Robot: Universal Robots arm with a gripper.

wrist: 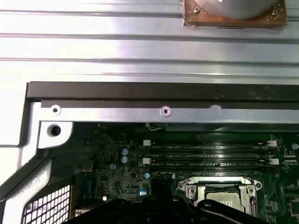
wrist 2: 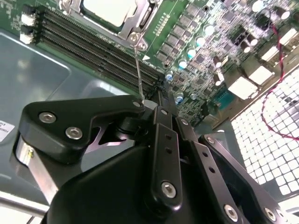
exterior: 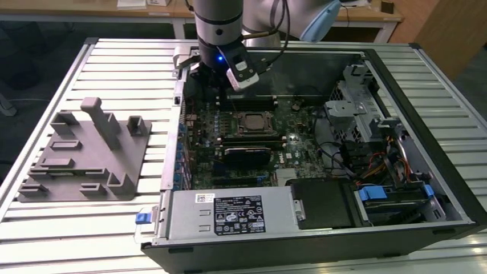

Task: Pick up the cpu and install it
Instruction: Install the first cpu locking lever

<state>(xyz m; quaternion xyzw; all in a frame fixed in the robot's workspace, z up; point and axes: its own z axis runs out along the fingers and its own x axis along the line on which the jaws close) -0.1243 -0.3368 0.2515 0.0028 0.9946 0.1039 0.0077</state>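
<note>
Pincer [wrist 2: 156, 103] first: black and jointed, it hangs inside the open computer case [exterior: 304, 242], low over the green motherboard [exterior: 293, 149]. It is shut, and it grips nothing.

A thin metal rod [wrist 2: 138, 70] rises from a corner of the processor socket [wrist: 187, 189] up to the front of my pincer. I cannot tell whether the two touch.

Just past the rod's foot lies the cpu [wrist 2: 108, 8], flat in that socket, pale top upward, with the metal frame around it. In the exterior view it sits nearer the camera than my pincer and a little toward the exterior view's right. A bank of dark memory slots [wrist: 210, 156] runs between the two.

Besides the board, the case holds a grey power supply [exterior: 228, 214] at its near edge and a metal drive cage [exterior: 350, 108] toward the exterior view's right.

My arm [exterior: 219, 17] comes down almost straight from above over the case's far corner at the exterior view's left, a blue light on its wrist.

The case lies on a slatted metal table [exterior: 122, 63]. On that table, well apart toward the exterior view's left, rests a grey tray [exterior: 84, 165] with upright posts.
</note>
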